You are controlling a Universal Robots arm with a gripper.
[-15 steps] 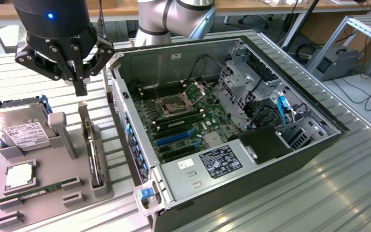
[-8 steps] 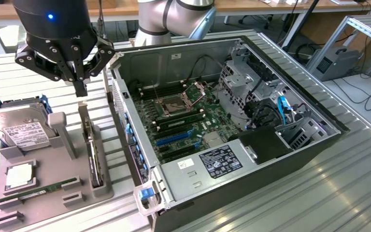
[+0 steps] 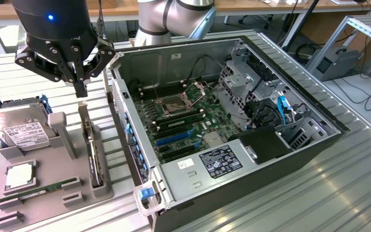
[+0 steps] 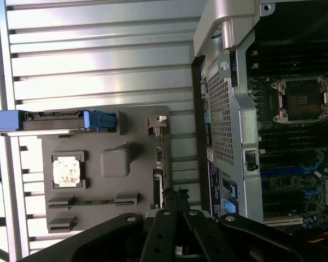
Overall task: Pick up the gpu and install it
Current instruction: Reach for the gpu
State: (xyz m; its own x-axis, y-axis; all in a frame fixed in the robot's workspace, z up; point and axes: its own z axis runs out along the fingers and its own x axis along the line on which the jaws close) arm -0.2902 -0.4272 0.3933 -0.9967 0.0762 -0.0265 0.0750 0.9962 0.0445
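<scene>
Lying open on the metal table (image 3: 340,193), the big computer case (image 3: 172,63) shows its green board (image 3: 185,121) inside; the gray tray (image 3: 40,210) beside it holds a hard drive (image 3: 21,128) at a corner away from the case, the gpu (image 3: 94,159) standing thin and dark on its edge along the side nearest the case, a square chip (image 3: 19,176) and a RAM stick (image 3: 37,191); the pincer (image 3: 81,89) hangs above one end of the gpu, pressed together, holding nothing.
</scene>
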